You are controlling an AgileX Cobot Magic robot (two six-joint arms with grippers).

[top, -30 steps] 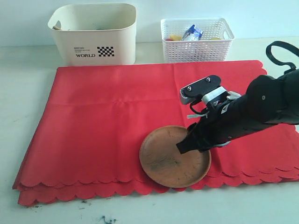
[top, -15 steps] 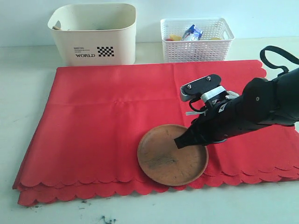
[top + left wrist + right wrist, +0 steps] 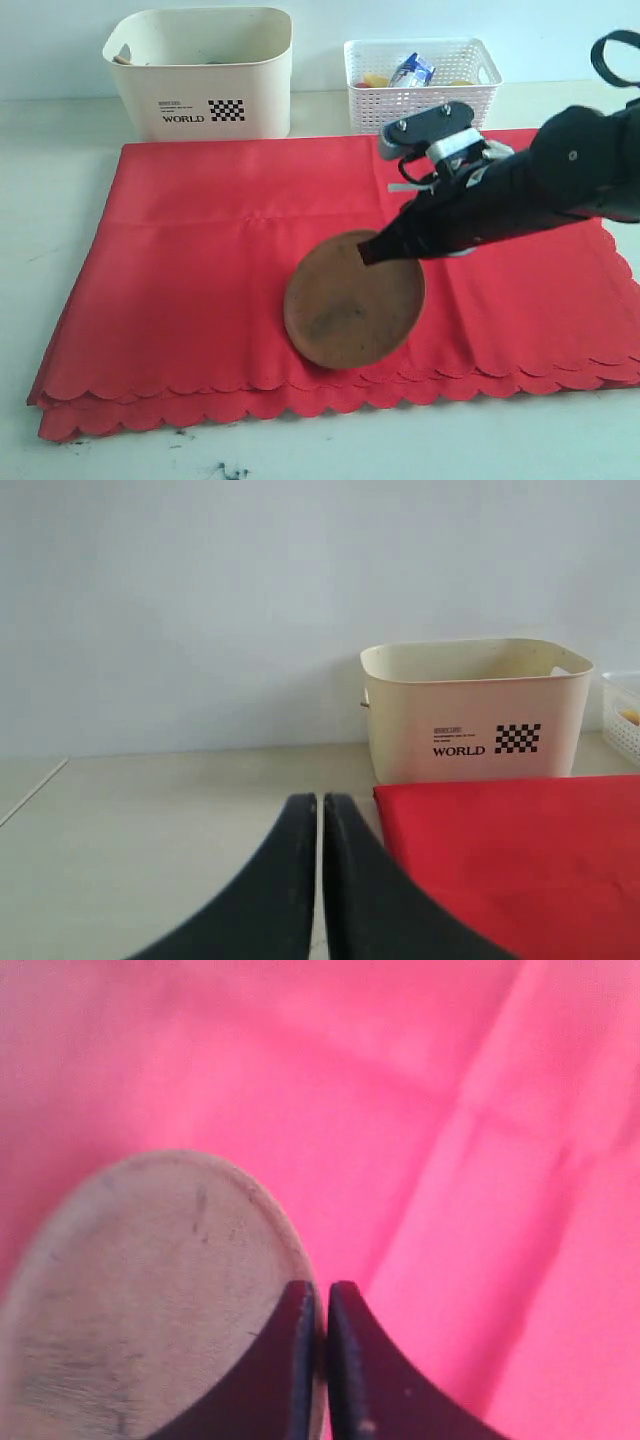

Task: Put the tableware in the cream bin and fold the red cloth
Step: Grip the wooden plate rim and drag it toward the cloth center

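Note:
A round brown plate (image 3: 350, 305) hangs tilted above the red cloth (image 3: 200, 260), its far rim raised. My right gripper (image 3: 372, 250) is shut on that rim; in the right wrist view the plate (image 3: 150, 1290) sits pinched between the two black fingers of the gripper (image 3: 321, 1295) over the cloth (image 3: 480, 1160). The cream bin (image 3: 200, 72) stands at the back left, beyond the cloth's far edge. In the left wrist view my left gripper (image 3: 320, 805) is shut on nothing above bare table, with the bin (image 3: 475, 710) and a corner of the cloth (image 3: 520, 850) ahead. The left arm is outside the exterior view.
A white lattice basket (image 3: 422, 85) holding a blue-and-white packet (image 3: 411, 70) and other food stands at the back right, next to the bin. Dark specks mark the pale table (image 3: 210, 460) near its front edge. The cloth's scalloped hem lies doubled along the front.
My right gripper has shut on the plate's far rim and risen, lifting and tilting the plate and carrying it slightly left and toward the back.

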